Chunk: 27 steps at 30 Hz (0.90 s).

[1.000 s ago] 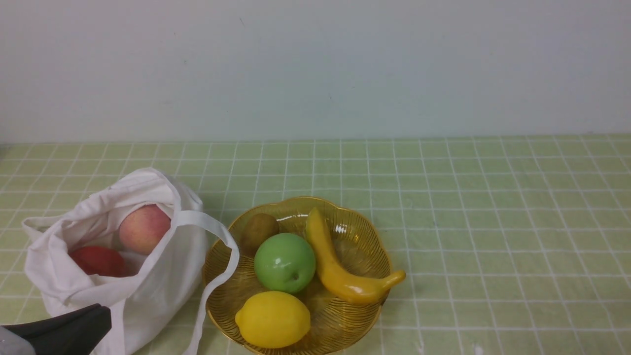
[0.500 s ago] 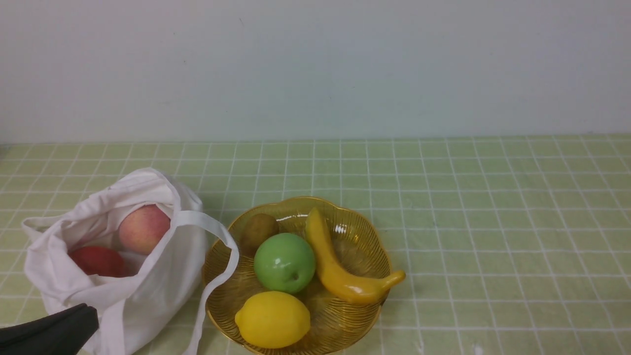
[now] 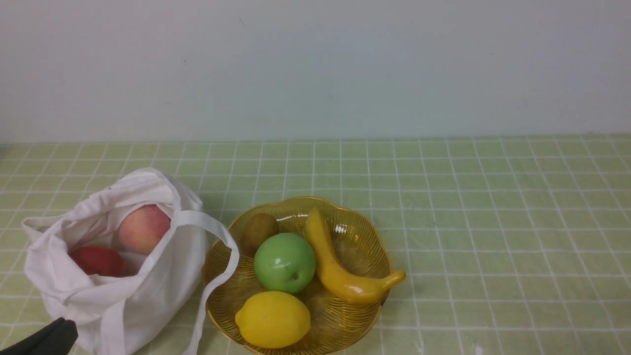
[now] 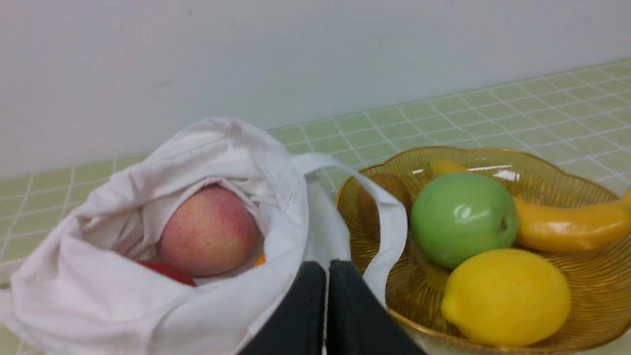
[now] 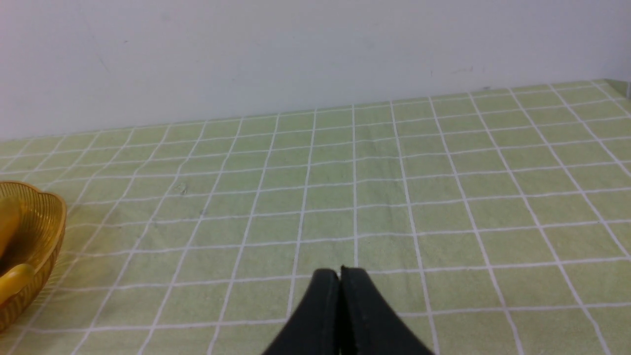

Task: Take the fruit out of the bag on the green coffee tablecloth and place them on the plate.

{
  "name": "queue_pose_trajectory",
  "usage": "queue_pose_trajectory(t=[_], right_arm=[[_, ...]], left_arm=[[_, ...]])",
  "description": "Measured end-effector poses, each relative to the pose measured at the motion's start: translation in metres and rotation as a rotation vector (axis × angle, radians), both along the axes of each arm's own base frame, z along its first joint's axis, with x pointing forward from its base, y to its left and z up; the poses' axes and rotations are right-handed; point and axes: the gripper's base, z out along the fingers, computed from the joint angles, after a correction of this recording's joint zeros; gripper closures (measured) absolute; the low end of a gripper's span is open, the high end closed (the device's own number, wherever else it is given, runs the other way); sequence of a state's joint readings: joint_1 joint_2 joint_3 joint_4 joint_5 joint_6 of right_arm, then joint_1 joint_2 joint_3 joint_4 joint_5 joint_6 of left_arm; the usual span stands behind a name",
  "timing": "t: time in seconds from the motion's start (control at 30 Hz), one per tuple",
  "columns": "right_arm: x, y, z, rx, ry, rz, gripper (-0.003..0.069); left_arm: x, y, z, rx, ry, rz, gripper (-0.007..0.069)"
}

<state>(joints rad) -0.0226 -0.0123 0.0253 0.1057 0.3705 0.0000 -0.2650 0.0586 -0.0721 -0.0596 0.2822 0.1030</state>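
Observation:
The white bag (image 3: 148,291) (image 4: 98,301) lies at the left on the green coffee tablecloth (image 3: 493,222). Inside it sit a pink-yellow fruit (image 3: 144,228) (image 4: 208,230) and a red apple (image 3: 98,261) (image 4: 167,272). Right of the bag, the amber plate (image 3: 365,231) (image 4: 599,291) (image 5: 47,231) carries a green apple (image 3: 284,263) (image 4: 462,218), a lemon (image 3: 272,319), a banana (image 3: 335,266) and a brown kiwi (image 3: 259,230). One bag strap (image 3: 217,281) hangs over the plate's rim. My left gripper (image 3: 66,328) (image 4: 327,266) is shut and empty, low in front of the bag. My right gripper (image 5: 340,271) is shut and empty over bare cloth right of the plate.
A pale wall (image 3: 315,69) runs along the far edge of the tablecloth. The tablecloth stretches to the right of the plate.
My left gripper has drawn back toward the lower left corner of the front view, away from the bag. Fruit, bag and plate have not moved.

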Motion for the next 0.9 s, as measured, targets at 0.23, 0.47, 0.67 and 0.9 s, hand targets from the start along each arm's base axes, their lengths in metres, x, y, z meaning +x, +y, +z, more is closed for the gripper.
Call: queue_pose_trajectory(t=[0.23,0.47,0.67,0.9], right_arm=[[0.0,0.0,0.0,0.0,0.0,0.0,0.0673],[0.0,0.0,0.0,0.0,0.0,0.0,0.0673],[0.0,0.0,0.0,0.0,0.0,0.0,0.0673],[0.0,0.0,0.0,0.0,0.0,0.0,0.0673]], left_arm=[[-0.002,0.002,-0.03,0.0,0.032,0.027,0.0632],[-0.003,0.003,-0.036,-0.007,0.11,0.039,0.0632],[-0.004,0.003,-0.038,-0.003,0.13,0.04,0.0632],[-0.004,0.004,-0.038,-0.002,0.132,0.057,0.0632]])
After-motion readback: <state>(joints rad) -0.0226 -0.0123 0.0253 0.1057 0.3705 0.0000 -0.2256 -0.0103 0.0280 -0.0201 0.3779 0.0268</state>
